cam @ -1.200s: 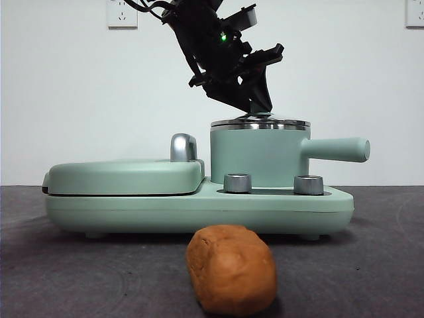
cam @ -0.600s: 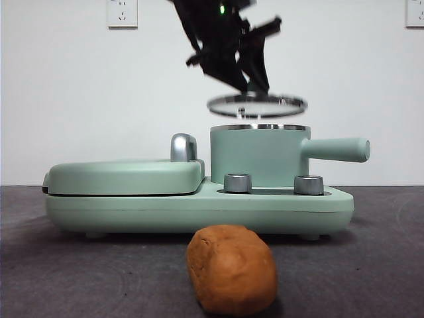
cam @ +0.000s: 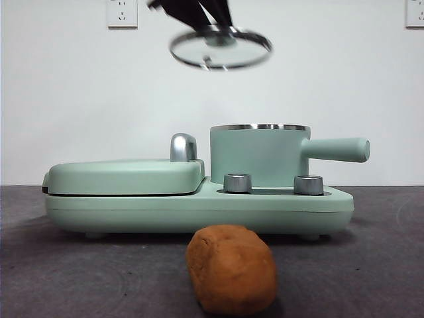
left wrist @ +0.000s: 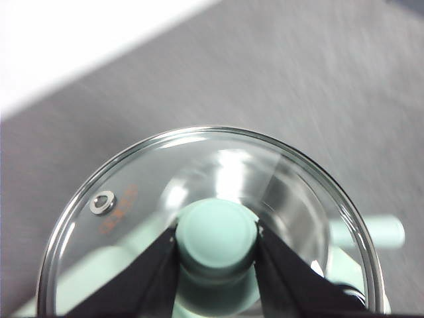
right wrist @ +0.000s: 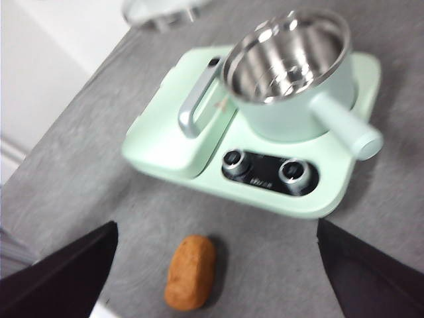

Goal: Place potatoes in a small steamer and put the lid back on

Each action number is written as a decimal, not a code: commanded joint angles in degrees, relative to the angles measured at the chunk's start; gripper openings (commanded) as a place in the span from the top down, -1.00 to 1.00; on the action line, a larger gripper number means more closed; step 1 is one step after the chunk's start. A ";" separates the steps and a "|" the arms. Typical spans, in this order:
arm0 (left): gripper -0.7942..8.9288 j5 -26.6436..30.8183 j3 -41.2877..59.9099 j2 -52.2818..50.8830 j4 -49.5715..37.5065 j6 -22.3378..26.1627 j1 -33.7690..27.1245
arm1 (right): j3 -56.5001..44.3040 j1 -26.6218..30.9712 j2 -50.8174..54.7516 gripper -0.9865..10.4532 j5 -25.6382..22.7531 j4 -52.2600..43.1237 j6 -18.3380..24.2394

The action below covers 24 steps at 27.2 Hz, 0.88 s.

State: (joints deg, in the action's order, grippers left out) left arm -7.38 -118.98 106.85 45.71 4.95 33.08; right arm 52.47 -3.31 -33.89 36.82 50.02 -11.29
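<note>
The left gripper (left wrist: 216, 248), jaws clamped on the knob, holds the lid (cam: 220, 48) at the frame's top, well above the small steamer (cam: 260, 156), which stands uncovered and empty. The potato (cam: 231, 268), an orange-brown, matte oblong, lies bottom centre, not yet loaded. The right gripper (right wrist: 215, 262) hovers with jaws spread wide.

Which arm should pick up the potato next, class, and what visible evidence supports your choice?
Probably the right. Its hand is open and free, above the potato on the table. The left hand is shut on the lid, held high above the open steamer.
</note>
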 commanded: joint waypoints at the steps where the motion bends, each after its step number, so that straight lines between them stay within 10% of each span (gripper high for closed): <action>1: 0.67 -0.11 -2.27 -1.77 -0.35 0.13 -1.75 | 0.90 -4.09 -3.02 -0.01 -1.90 -0.76 -2.89; 14: 0.67 -0.11 -2.25 -6.58 1.46 -0.04 -10.49 | 0.90 -38.42 -25.00 -0.01 -24.39 -7.54 -15.39; 24: 0.67 -0.11 -2.25 -6.56 1.44 -0.02 -12.52 | 2.99 -48.57 -44.89 -0.01 -28.22 -11.82 -16.74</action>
State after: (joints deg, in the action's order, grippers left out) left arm -7.38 -119.15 100.12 48.69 4.93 20.45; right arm 54.00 -51.11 -76.88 9.19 38.59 -27.35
